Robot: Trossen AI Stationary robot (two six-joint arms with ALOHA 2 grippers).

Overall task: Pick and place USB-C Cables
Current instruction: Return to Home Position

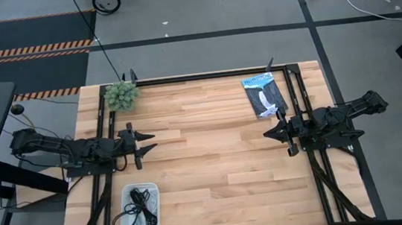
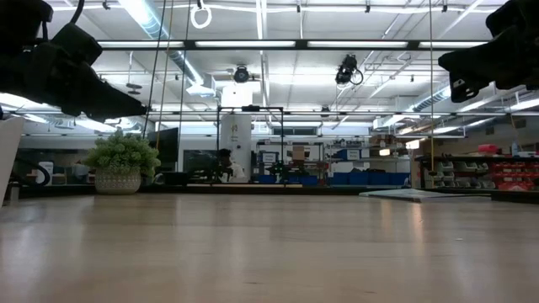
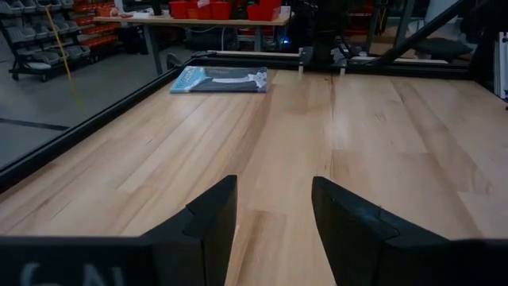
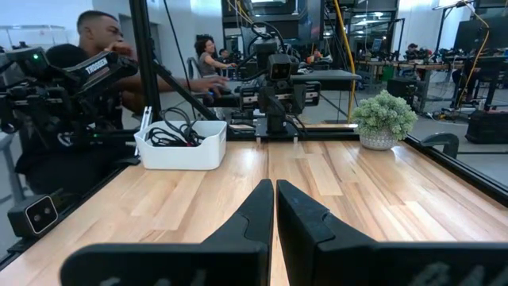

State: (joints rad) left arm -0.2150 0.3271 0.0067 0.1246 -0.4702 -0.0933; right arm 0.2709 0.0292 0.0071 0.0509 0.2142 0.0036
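Observation:
Black coiled USB-C cables (image 1: 138, 207) lie in a white bin (image 1: 152, 200) near the table's near-left corner. The right wrist view shows the cables (image 4: 170, 135) sticking up over the bin's rim. A white cable shows on the floor beyond the table's far-right corner. My left gripper (image 1: 148, 143) hovers open over the left side of the table, beyond the bin, and its fingers (image 3: 274, 187) point toward the right. My right gripper (image 1: 269, 133) hovers shut over the right side, with its fingers (image 4: 275, 187) pointing left. Both hang above the tabletop in the low view.
A dark grey, blue and white booklet lies on the far right of the table, just beyond my right gripper. A small potted plant (image 1: 121, 96) stands at the far-left corner. A black frame rail (image 1: 204, 75) borders the table. People sit beyond the table's left side (image 4: 95, 40).

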